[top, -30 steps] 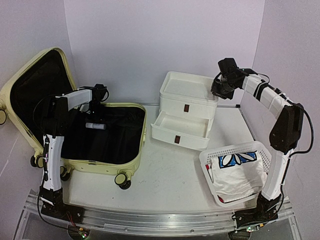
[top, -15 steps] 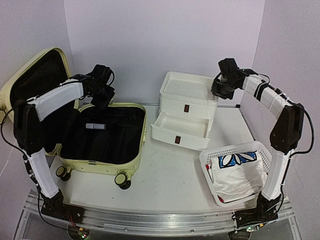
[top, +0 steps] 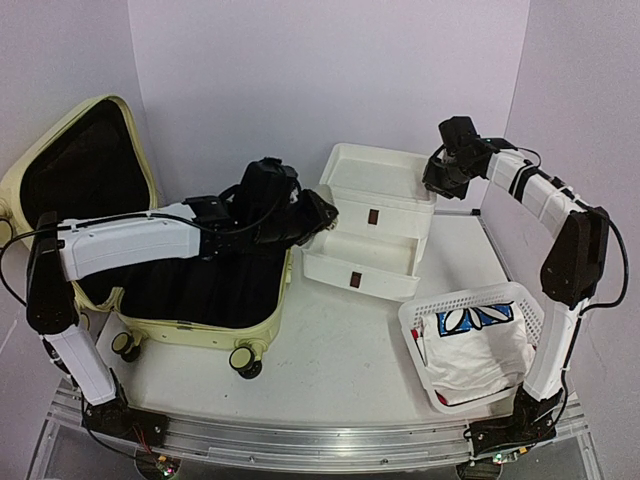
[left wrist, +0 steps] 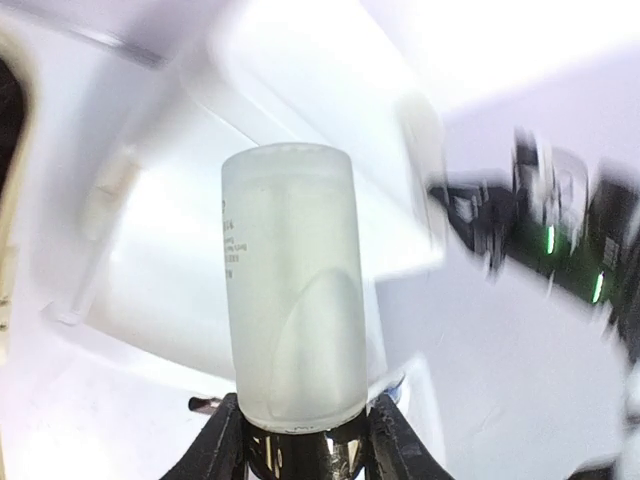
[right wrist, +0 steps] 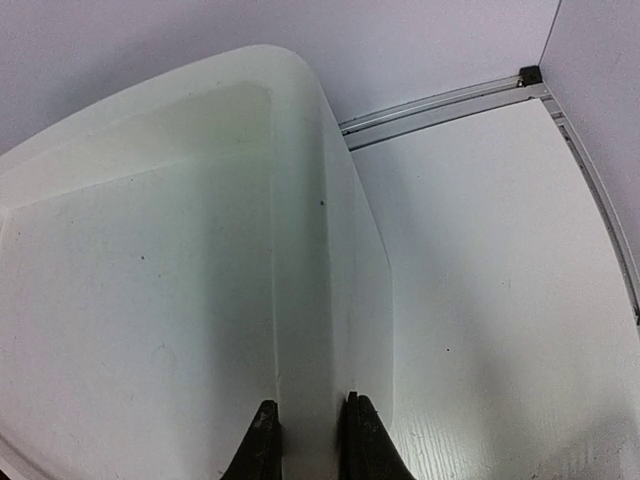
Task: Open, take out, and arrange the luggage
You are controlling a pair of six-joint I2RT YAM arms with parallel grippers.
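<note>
Swinging out of the pale yellow-green hard-shell suitcase (top: 200, 335), where it worked a second ago, the left arm now stretches rightward, and the small bottle that lay on the black lining is gone from there. The left end effector (top: 318, 212) is clamped on the base of a frosted translucent cylindrical bottle (left wrist: 292, 290), whose length runs out along the fingers. It sits just beside the white two-drawer plastic box (top: 395, 222). The right end effector (right wrist: 305, 435), unmoved, pinches the rim of the box's top tray along its right side, apparently steadying it.

The suitcase sits at the left of the tabletop (top: 340, 350) with its lid thrown back and its casters toward the near edge. The reaching arm partly hides its dark interior.

Opening looks done, so the step in hand is judged to be taking out and arranging, with one item in transit. The next move likely calls for carrying the bottle over the pulled-out drawer (top: 360, 248), lowering it clear of the front wall, and only then letting go. Motion blur in the left wrist view leaves exact alignment uncertain.
</note>
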